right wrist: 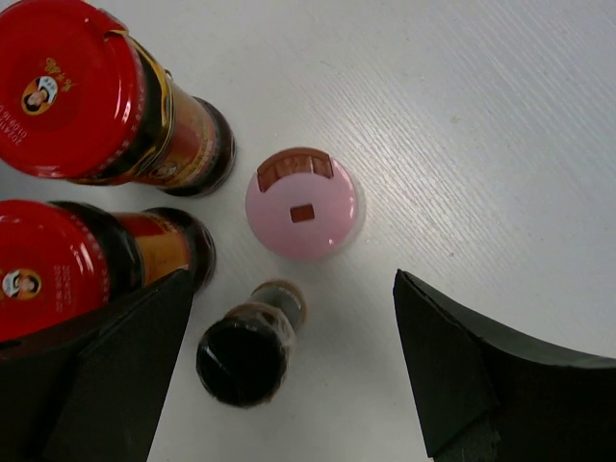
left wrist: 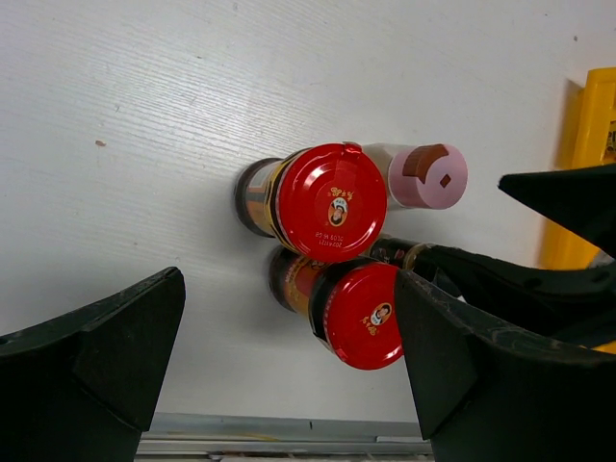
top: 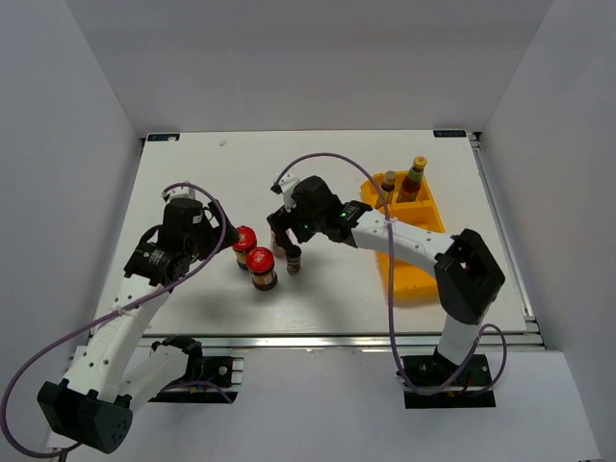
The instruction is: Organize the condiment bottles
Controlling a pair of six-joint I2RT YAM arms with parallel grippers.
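White table (right wrist: 481, 115), shaker (right wrist: 241, 358) standing on it, right claw (right wrist: 291, 318) empty.

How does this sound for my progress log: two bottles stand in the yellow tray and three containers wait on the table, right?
Four, not three, wait on the table; the right wrist view shows two red-lidded jars, a pink-capped bottle and a dark shaker. Two bottles do stand in the yellow tray.

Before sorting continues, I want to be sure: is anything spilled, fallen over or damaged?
Nothing stands out. Both red-lidded jars, the pink-capped bottle and the dark shaker stand upright on the table; two slim bottles stand upright in the yellow tray. No spill visible.
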